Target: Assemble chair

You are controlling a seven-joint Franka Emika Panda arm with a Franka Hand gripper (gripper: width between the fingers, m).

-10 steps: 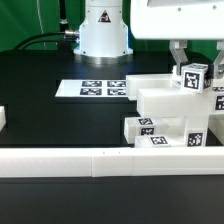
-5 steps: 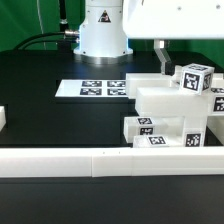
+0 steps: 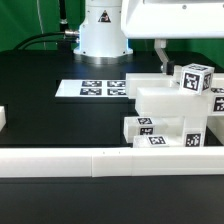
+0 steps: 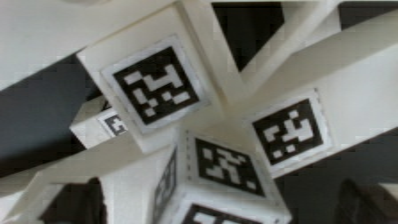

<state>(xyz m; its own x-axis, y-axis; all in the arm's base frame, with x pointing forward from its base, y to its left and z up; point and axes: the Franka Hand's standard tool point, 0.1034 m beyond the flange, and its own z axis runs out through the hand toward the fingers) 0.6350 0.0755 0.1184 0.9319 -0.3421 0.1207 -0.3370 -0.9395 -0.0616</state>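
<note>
The chair (image 3: 172,112) stood as a cluster of white tagged blocks at the exterior view's right side of the black desk (image 3: 60,120), just behind the white border rail (image 3: 100,160) and beside the marker board (image 3: 95,89). The hand (image 3: 175,50) hung directly above its topmost tagged cube (image 3: 194,78), apart from it; whether its fingers were spread or closed could not be told. The wrist view showed tagged chair pieces (image 4: 196,130) close below.

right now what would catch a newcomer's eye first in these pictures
The stack of white chair parts on the exterior view's right stands out against the black table, topped by a tagged cube. The marker board lies flat before the robot base. In the wrist view, tagged blocks fill the frame.
</note>
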